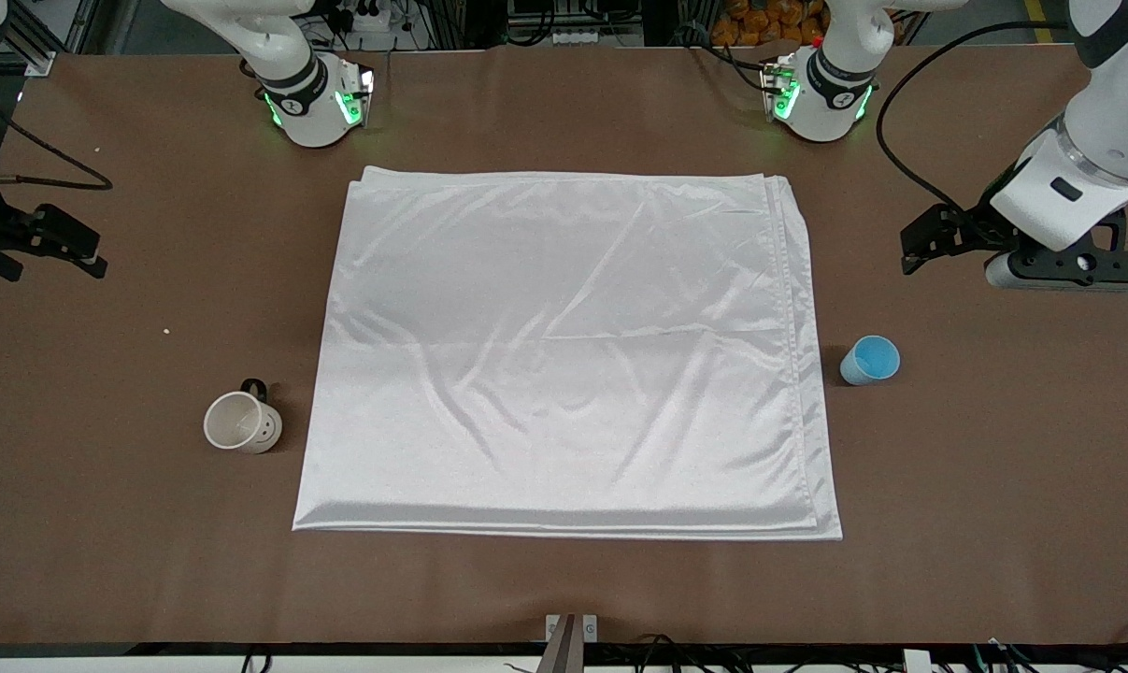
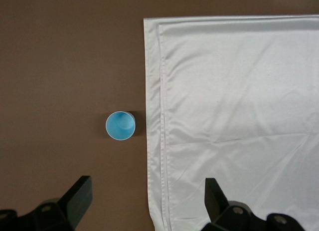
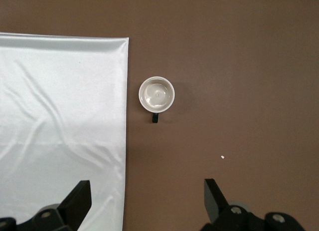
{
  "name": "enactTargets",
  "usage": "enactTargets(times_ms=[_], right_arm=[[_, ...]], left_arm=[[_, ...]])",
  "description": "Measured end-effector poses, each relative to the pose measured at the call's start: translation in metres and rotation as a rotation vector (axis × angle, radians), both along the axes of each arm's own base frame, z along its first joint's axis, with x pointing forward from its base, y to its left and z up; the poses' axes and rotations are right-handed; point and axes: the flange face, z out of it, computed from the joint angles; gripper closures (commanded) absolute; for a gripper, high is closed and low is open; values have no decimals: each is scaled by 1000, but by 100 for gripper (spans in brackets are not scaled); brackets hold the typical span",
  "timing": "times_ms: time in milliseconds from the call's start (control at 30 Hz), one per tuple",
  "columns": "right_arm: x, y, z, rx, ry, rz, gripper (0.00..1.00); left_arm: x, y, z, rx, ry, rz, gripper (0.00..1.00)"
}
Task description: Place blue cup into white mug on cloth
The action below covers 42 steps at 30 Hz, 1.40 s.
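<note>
While both arms hang back over the bare brown table [image 1: 564,579], I see the cloth [image 1: 564,355] lying flat in the middle, a big rectangle of shiny white satin folded in layers, its stacked edges showing as thin parallel lines along the side toward the left arm's end and along the edge nearest the front camera. Soft wrinkles and creases run across its sheen. Just off that layered side edge stands the blue cup [image 1: 870,360], upright, small, light blue, tapered and without a handle, close to the cloth but not touching it, with open tabletop all around its other sides. At the right arm's end, just beside the cloth's corner region, sits the white mug [image 1: 242,422], upright on the table, cream and round with a small dark handle and tiny dark dots on its wall, its mouth open and nothing inside. My left gripper [image 1: 937,245] hovers over bare table toward the left arm's end, fingers spread wide and holding nothing; from its wrist view the cup [image 2: 120,125] sits ahead of the parted fingers [image 2: 75,198]. My right gripper [image 1: 45,245] hovers over bare table at its own end, likewise spread wide and empty, with the mug [image 3: 156,94] ahead of it and a small pale crumb [image 3: 222,156] nearby.
</note>
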Motion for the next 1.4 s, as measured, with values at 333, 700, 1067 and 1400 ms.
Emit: enactTargets(times_ms=[333, 700, 1067, 1400], right_arm=[[0, 2, 1, 0, -1, 3, 0], [0, 2, 0, 0, 0, 4, 0], [0, 5, 0, 0, -1, 8, 0], [0, 4, -1, 0, 0, 8, 0]], left_arm=[[0, 2, 0, 0, 0, 2, 0], [2, 8, -2, 2, 3, 1, 0], [13, 13, -36, 13, 64, 12, 0], [28, 50, -96, 15, 79, 66, 12]])
